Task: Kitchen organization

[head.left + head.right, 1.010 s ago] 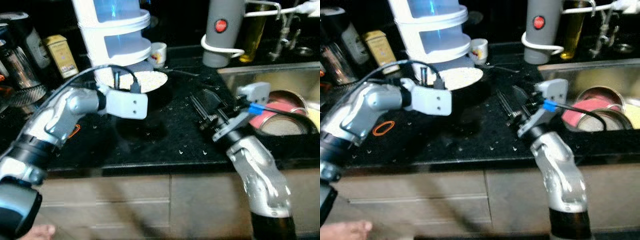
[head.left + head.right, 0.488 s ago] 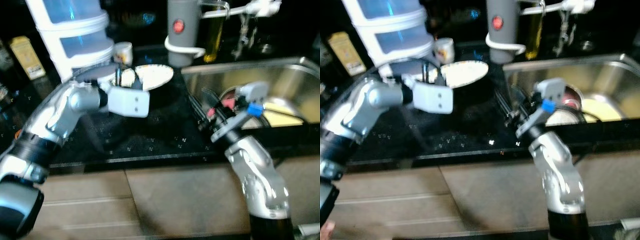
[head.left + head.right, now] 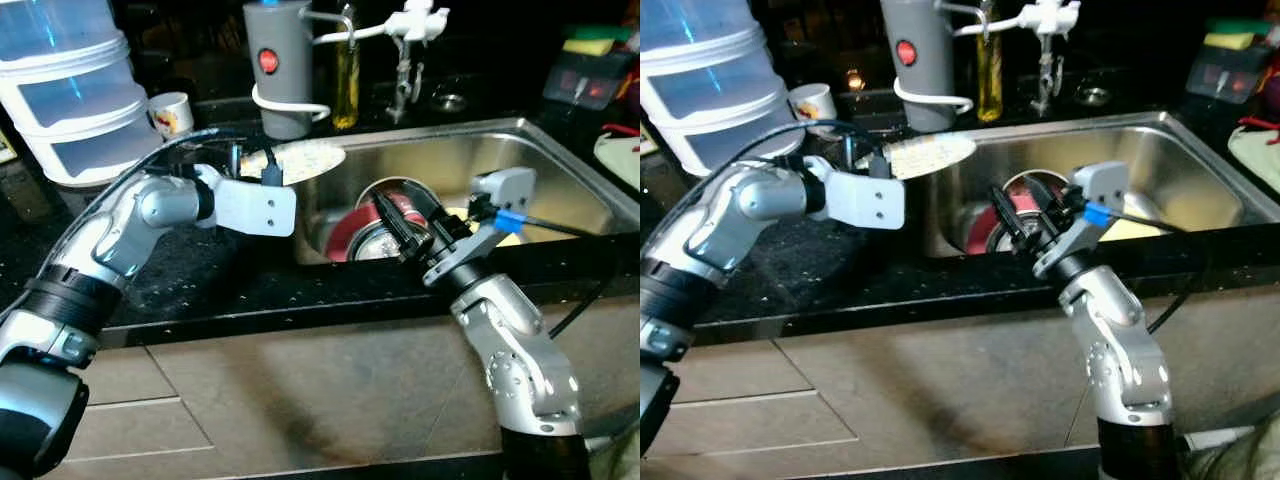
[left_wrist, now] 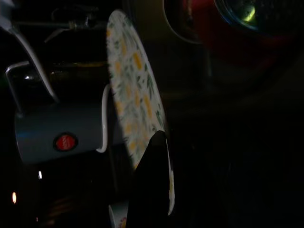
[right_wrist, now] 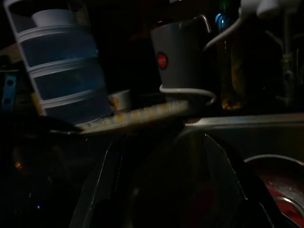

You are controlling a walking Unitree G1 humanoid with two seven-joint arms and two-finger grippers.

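Left gripper [image 3: 238, 165]: its black fingers are closed on the near edge of the plate; it is over the counter, just left of the sink.
Plate [image 3: 925, 154]: white with a yellow and green flower pattern, held almost flat, its far end reaching over the left rim of the sink.
Right gripper [image 3: 1025, 213]: its two long fingers are spread apart and hold nothing; it hangs over the front part of the sink, above the dishes.
Sink [image 3: 560, 170]: steel, set into the counter; inside lie a red bowl [image 3: 345, 228], a round steel dish [image 3: 375, 240] and something pale yellow [image 3: 1140, 228].
Counter [image 3: 200, 280]: black stone with small light specks; below it are beige cabinet fronts [image 3: 300, 390].
Water filter: grey, with a round red button and a white hose looped around its base, standing behind the sink.
Bottle [image 3: 347, 75]: holds yellow liquid, just right of the water filter.
Tap [image 3: 410, 30]: white, behind the sink.
Containers [image 3: 65, 90]: a stack of white and clear blue tubs on the left of the counter, with a small cup [image 3: 172, 112] beside it.
Writing: no label is readable.
Room: dark behind the counter; a yellow sponge [image 3: 587, 45] lies at the far right.
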